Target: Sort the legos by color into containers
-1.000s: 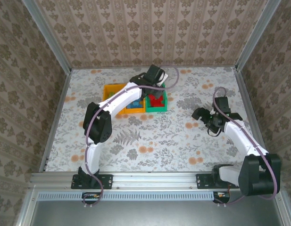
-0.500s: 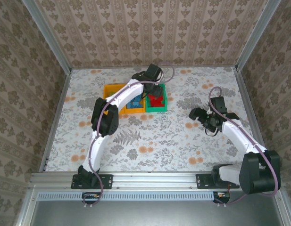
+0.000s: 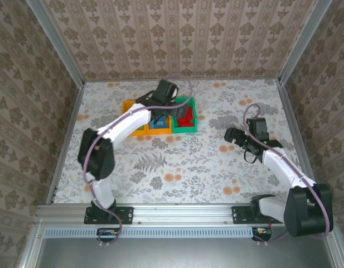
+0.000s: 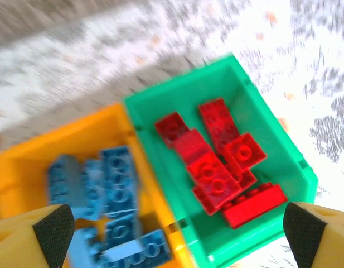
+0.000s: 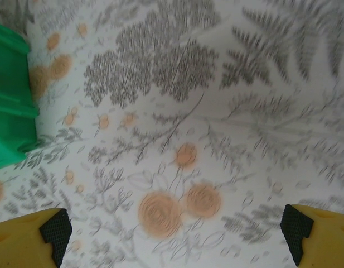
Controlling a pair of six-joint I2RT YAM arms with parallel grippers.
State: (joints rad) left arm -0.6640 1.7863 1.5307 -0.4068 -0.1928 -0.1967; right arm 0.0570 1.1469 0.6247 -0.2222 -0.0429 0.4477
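Table (image 3: 188, 162), floral cloth, enclosed by patterned wallpaper walls (image 3: 177, 39); aluminium rail (image 3: 177, 212) runs along the near edge.

Left arm (image 3: 124, 125) reaches diagonally from its base to the row of bins at centre-back. Its forearm lies across the leftmost orange-yellow bin (image 3: 129, 106) in the top view, so that bin's contents cannot be read.

Right arm (image 3: 283, 167) is on the right half of the table, well apart from the bins, over bare cloth.

Left gripper (image 4: 180, 229): fingertips spread wide, nothing between them, hanging above the seam between the middle and green bins.

Right gripper (image 5: 176, 230): fingertips likewise wide apart and empty, above printed flowers, with a corner of the green bin at the left edge of its wrist view.

Green bin (image 4: 277, 128), right end of the row, touching the middle one: holds red legos (image 4: 216, 167), piled loosely, several overlapping.

Middle orange-yellow bin (image 4: 66, 139): holds blue legos (image 4: 116, 184), heaped; image is blurred, so no count.
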